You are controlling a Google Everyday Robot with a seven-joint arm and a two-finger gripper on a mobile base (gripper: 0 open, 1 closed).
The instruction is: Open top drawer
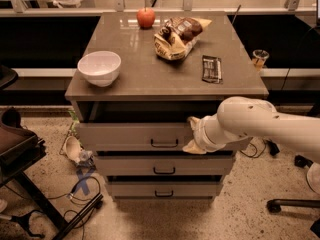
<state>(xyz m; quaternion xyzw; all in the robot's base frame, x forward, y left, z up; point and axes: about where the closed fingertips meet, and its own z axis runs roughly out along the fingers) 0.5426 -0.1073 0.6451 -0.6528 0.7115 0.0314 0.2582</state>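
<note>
The top drawer (130,135) sits directly under the cabinet top (150,79). Its long axis runs left to right and its front faces the camera. It stands slightly out, and its inside is too dark to read. The gripper (193,134) is at the drawer front, just right of the handle (164,144); I cannot tell how wide it is. A white bowl (99,67) stands on top.

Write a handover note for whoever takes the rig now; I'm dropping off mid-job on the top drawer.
Gripper: at the top drawer's front, just right of its handle, near the upper edge. Whether it has a hold cannot be judged from this view.
Top drawer: partly out, with a dark gap showing under the tabletop.
Done: opening has begun.
Left: probably pull the drawer further out, then let go and back the arm away.
</note>
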